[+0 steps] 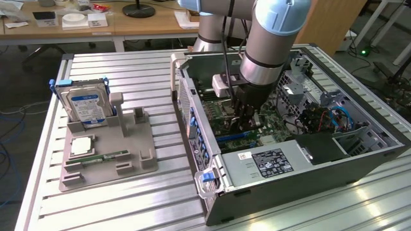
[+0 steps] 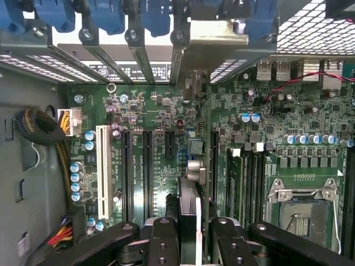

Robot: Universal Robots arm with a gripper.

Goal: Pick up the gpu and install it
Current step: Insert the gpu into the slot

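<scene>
My gripper [image 1: 247, 119] reaches down inside the open computer case [image 1: 359, 144], just above the green motherboard [image 1: 222, 120]. In the wrist view the gpu [image 2: 188, 199] shows edge-on as a thin dark card. The gripper [image 2: 191, 239] is shut on it, with black fingers [image 2: 162, 241] on either side. The card lies in line with a long black expansion slot [image 2: 213, 160] on the motherboard [image 2: 138, 166], its far end pointing at the silver rear slot covers [image 2: 208, 44]. Whether it is seated in the slot I cannot tell.
On the exterior view's left a grey fixture tray [image 1: 122, 139] holds a silver hard drive with a blue label [image 1: 86, 103], a narrow green memory stick [image 1: 103, 157] and a square chip [image 1: 82, 145]. The power supply [image 1: 270, 163] and cables [image 1: 334, 118] crowd the case.
</scene>
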